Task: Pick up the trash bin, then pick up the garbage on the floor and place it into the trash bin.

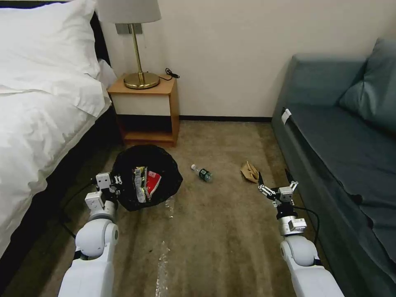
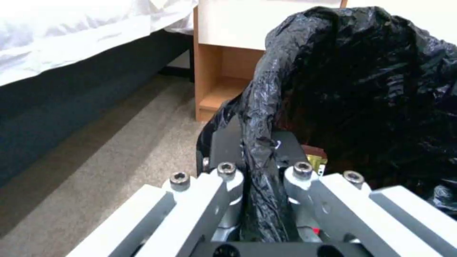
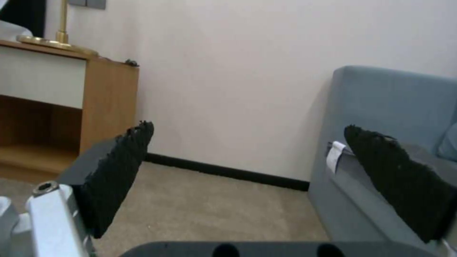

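Left gripper (image 1: pixel 116 180) jaws clenched on the near-left rim of the bin (image 1: pixel 165 165); in the left wrist view the black liner fold (image 2: pixel 259 171) runs straight between the two jaws. The bin appears lifted and tipped so its mouth faces up toward the head camera, though whether its base is clear of the floor is hard to tell from here. Inside it lie the red-and-white wrapper (image 1: pixel 153 183) and the dark-and-yellow wrapper (image 1: pixel 139 181).

Right gripper (image 1: pixel 277 185) jaws released, spread wide, holding nothing, pointing forward toward the wall.

Still on the carpet (image 1: pixel 214 231):
- paper (image 1: pixel 249 171), crumpled brown, just ahead of the right gripper and a little to its left. Roughly wedge-shaped, long axis running away from the robot, slightly slanted.
- bottle (image 1: pixel 201 173), lying on its side between bin and paper. Long axis diagonal: white cap pointing away and to the robot's left, green-labelled base toward the robot's right.

Key relation: the right gripper is the free one and the nearer to both pieces; the paper is closest to it, the bottle farther left, nearer the bin. Judgement: the jaws' opening line would need to cross the bottle's diagonal axis.
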### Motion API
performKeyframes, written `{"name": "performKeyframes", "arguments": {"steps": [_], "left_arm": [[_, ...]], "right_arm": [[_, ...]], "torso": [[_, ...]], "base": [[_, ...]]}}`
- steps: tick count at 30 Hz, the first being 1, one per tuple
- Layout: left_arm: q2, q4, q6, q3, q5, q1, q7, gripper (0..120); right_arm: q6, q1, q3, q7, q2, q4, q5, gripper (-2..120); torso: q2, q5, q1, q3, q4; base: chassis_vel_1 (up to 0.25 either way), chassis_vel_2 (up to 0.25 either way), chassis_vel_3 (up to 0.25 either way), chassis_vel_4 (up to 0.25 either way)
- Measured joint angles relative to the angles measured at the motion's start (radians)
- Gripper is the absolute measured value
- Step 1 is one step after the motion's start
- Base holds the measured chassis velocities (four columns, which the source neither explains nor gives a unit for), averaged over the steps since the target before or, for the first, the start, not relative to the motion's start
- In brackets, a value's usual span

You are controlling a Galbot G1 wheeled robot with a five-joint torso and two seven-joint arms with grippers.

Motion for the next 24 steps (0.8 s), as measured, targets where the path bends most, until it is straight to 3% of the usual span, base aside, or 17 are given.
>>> {"name": "performKeyframes", "arguments": {"steps": [24], "left_arm": [[0.002,-0.021,0.002,-0.005,-0.002,0.018,-0.002,5]], "right_arm": [[0.022,-0.015,0.002,-0.004,0.003,-0.004,-0.016,99]], "torso": [[0.0,-0.0001,0.0,0.0,-0.0001]], "base": [[-0.113,0.111,0.109,-0.109]]}}
